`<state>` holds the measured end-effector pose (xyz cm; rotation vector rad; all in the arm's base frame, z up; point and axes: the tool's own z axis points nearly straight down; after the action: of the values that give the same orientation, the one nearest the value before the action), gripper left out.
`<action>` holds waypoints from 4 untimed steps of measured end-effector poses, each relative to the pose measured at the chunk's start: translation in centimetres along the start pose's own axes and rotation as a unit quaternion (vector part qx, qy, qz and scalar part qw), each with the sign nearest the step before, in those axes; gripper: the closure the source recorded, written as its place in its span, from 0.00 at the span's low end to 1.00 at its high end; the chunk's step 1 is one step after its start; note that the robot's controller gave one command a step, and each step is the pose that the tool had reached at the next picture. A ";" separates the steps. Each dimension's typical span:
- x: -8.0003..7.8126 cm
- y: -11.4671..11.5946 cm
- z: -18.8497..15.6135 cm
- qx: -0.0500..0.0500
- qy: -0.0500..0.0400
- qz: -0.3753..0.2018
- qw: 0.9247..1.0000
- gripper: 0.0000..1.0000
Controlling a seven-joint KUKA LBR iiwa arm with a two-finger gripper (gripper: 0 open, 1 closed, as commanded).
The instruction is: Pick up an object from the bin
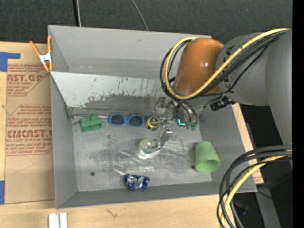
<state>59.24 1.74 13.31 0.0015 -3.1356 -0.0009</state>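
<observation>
My gripper [167,130] hangs low over the middle of the bin, under the arm's orange cover. Just below and left of it lies a clear, pale roundish thing [149,147] on the bin floor, and the gripper's tip seems to reach its upper right edge. A small yellow and black ring-like thing [153,123] lies right beside the gripper on its left. Blue sunglasses [126,120] lie further left along the back of the floor.
A green block [90,123] lies at the left, near the sloped wall. A light green cup [205,156] lies on its side at the right front. A crumpled blue wrapper [137,181] sits against the front wall. The arm covers the bin's back right.
</observation>
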 end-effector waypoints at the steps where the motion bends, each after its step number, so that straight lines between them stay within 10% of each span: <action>1: 1.5 3.4 5.1 0.000 -0.006 0.019 1.000 0.00; 2: 9.7 1.8 -0.2 0.000 -0.003 0.125 0.992 0.00; 3: 8.2 -4.2 2.5 0.001 -0.002 0.160 0.987 0.00; 4: 9.2 -8.4 5.0 0.001 -0.002 0.057 0.998 0.00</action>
<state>50.01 -6.69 8.32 -0.1786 -3.1336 0.0023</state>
